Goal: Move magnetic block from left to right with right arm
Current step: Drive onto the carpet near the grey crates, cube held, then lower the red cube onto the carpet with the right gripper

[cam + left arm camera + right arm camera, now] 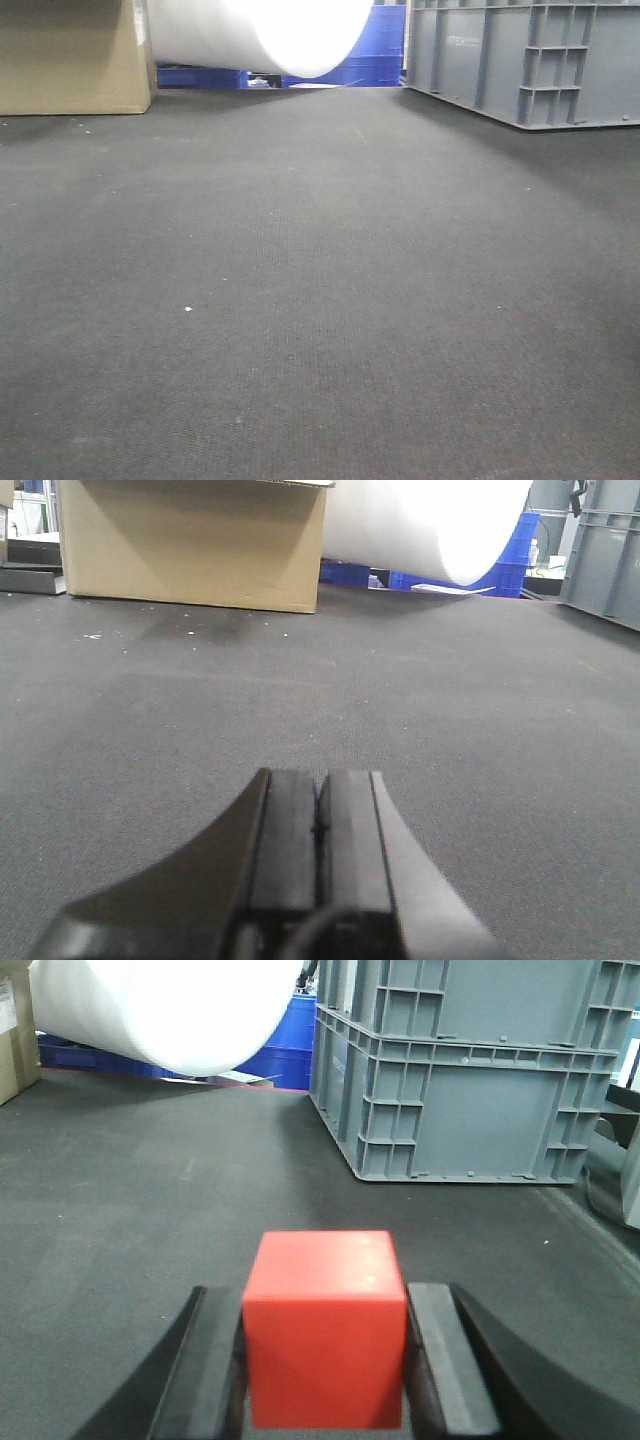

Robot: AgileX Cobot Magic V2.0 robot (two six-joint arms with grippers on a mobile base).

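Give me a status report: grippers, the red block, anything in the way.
Right gripper shut on the red block. Left gripper shut, empty. Grey crate ahead right, not touching.

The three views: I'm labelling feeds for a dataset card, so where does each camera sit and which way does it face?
Front view: low over the dark mat, facing ahead to the cardboard box, white roll and grey crate; no robot part shows.
Left wrist: behind the left pincer, shut and empty, facing the box.
Right wrist: behind the right pincer, shut on the magnetic block, facing the crate.
Shared: all three see the white roll.
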